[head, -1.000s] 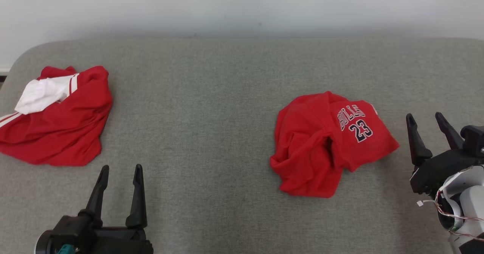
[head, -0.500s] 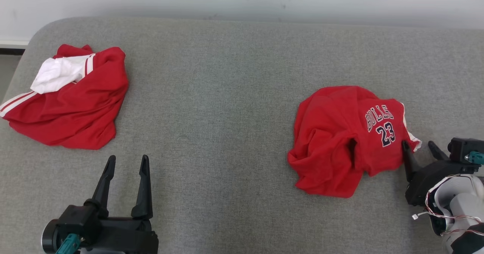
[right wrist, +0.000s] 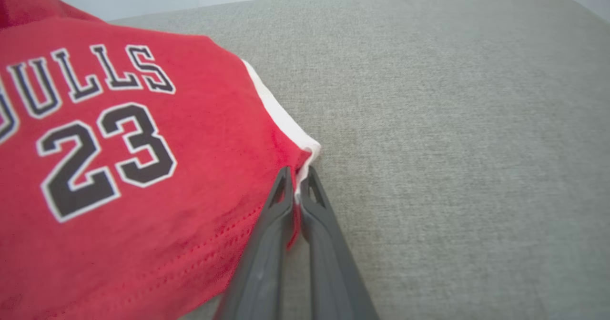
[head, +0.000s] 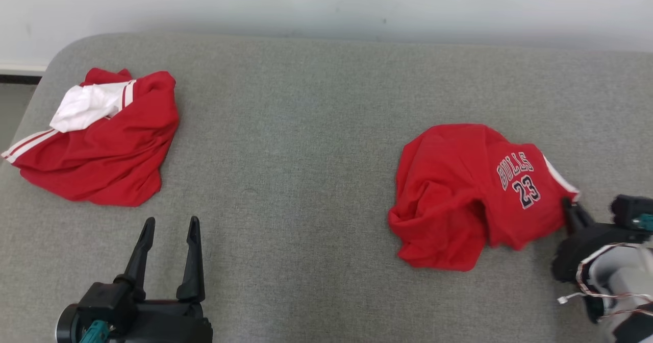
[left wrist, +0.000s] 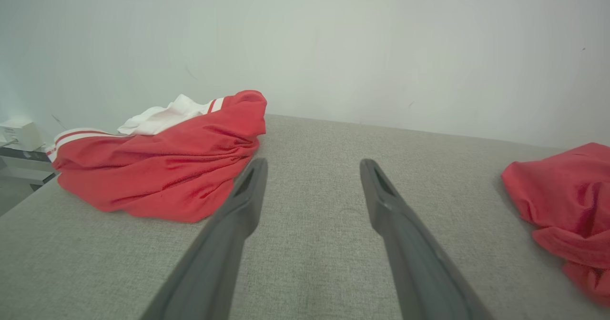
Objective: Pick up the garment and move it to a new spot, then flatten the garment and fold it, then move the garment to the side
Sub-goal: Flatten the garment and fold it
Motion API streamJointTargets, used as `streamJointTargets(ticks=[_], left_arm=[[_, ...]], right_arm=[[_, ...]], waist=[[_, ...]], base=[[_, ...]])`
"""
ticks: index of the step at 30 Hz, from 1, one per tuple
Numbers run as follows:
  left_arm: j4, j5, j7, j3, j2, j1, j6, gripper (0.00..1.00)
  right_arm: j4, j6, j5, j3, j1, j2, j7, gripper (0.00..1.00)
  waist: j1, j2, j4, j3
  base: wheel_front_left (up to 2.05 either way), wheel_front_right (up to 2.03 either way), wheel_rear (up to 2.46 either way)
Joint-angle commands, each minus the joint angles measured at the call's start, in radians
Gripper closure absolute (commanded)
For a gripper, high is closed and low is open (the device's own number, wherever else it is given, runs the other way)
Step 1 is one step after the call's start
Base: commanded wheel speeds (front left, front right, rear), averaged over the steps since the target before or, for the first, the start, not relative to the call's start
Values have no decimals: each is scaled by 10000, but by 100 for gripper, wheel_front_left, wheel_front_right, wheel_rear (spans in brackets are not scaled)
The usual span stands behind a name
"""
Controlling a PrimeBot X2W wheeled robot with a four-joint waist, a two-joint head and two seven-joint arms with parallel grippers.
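Starting step one, right gripper [right wrist: 296, 175] clamps the jersey [right wrist: 119, 144] corner, left gripper [left wrist: 312, 164] sits open well clear of jersey; move, flatten, fold pending.

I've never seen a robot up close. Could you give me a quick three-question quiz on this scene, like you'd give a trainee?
1. True or false: the right gripper is shut on a white-trimmed corner of the jersey.
2. Pick one. The left gripper is: A) open, holding nothing; B) shut on the jersey; C) shut, holding nothing.
3. Fill in: the number printed on the jersey is ___.

Key: 1 true; 2 A; 3 23.
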Motion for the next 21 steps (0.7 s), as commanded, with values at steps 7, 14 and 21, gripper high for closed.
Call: streamJointTargets(ticks=[7, 14, 21], left_arm=[[70, -48, -9, 141, -4, 315, -56, 0], [74, -97, -11, 125, -4, 481, -56, 0], [78, -112, -9, 114, -2, 598, -67, 0]], right_arm=[[-87, -22, 517, -11, -158, -1394, -458, 100], [-418, -22, 732, -274, -255, -2500, -589, 100], [-1110, -22, 522, -759, -801, -3419, -655, 100]], waist=[[0, -1, -463, -543], [0, -1, -705, -781], [0, -1, -840, -1061]], base=[[0, 0, 0], [0, 0, 0], [0, 0, 0]])
